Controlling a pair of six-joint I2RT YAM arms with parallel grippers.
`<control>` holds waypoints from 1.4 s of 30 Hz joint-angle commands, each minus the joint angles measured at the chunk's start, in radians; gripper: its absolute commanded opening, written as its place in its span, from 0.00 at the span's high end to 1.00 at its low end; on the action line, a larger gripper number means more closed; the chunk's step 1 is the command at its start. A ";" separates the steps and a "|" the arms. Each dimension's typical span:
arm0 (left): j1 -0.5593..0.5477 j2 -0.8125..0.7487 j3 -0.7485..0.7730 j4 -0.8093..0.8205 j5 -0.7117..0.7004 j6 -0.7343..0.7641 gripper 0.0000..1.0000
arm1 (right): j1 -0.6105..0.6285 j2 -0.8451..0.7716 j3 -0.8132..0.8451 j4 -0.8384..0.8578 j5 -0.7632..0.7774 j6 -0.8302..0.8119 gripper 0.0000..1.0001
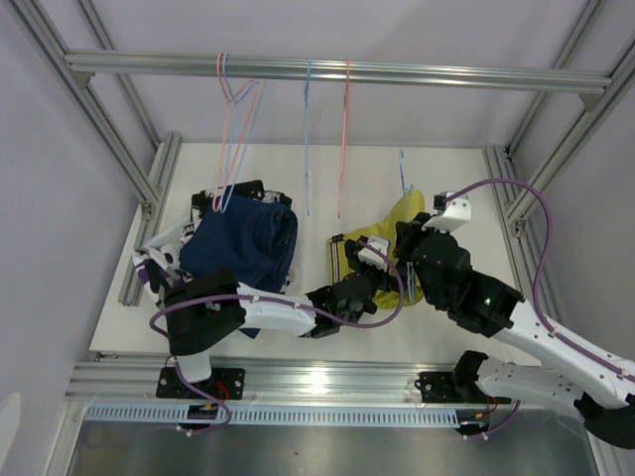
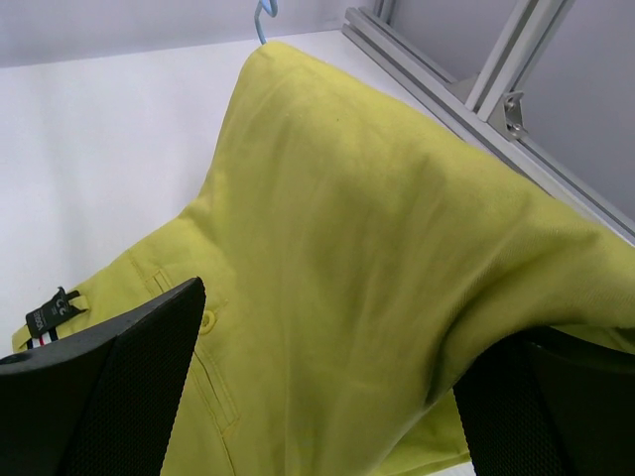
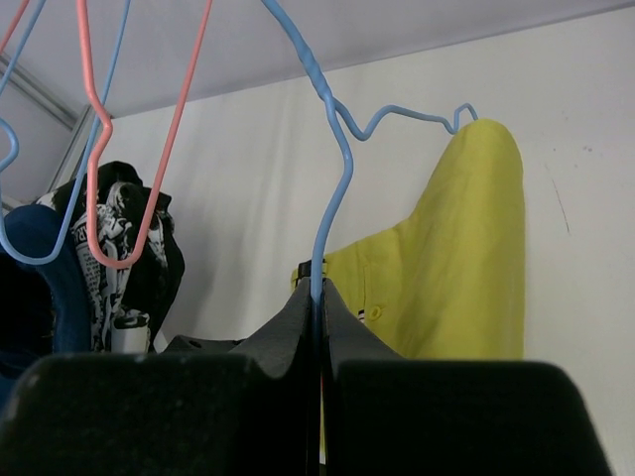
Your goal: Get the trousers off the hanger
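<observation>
The yellow trousers (image 1: 399, 220) lie crumpled on the white table, still draped on a blue wire hanger (image 1: 403, 171). My right gripper (image 3: 317, 297) is shut on the hanger wire (image 3: 319, 248), with the yellow trousers (image 3: 456, 268) hanging from the far end of the hanger. In the top view the right gripper (image 1: 409, 243) sits just over the cloth. My left gripper (image 2: 327, 397) is open, its two black fingers (image 2: 109, 387) straddling a raised fold of the yellow trousers (image 2: 377, 228). From above, the left gripper (image 1: 369, 263) is at the near left edge of the cloth.
A pile of other trousers (image 1: 243, 238), navy on top and patterned ones below, lies at the table's left. Empty pink (image 1: 230, 129) and blue (image 1: 307, 139) hangers hang from the metal rail (image 1: 427, 73) at the back. Aluminium frame posts (image 2: 496, 89) border the table.
</observation>
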State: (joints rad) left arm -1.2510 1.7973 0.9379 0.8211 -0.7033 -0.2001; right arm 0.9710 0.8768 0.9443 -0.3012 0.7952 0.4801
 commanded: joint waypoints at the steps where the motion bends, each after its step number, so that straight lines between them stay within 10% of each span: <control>1: 0.021 0.010 0.045 0.012 -0.021 -0.004 0.01 | 0.000 -0.022 -0.006 0.060 -0.017 0.028 1.00; 14: 0.041 0.074 0.085 -0.008 -0.064 -0.032 0.09 | 0.018 -0.053 -0.021 0.051 -0.048 0.066 1.00; 27: 0.041 0.079 0.107 0.004 -0.082 -0.018 0.99 | 0.037 -0.081 -0.035 0.039 -0.053 0.107 1.00; 42: 0.019 -0.196 -0.025 -0.074 -0.048 0.048 0.99 | 0.029 -0.061 -0.145 0.125 0.041 0.146 1.00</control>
State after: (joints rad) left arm -1.2301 1.7233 0.9066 0.7048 -0.7410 -0.1974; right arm 1.0000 0.8082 0.8230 -0.2558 0.7780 0.5911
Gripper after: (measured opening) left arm 0.051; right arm 0.020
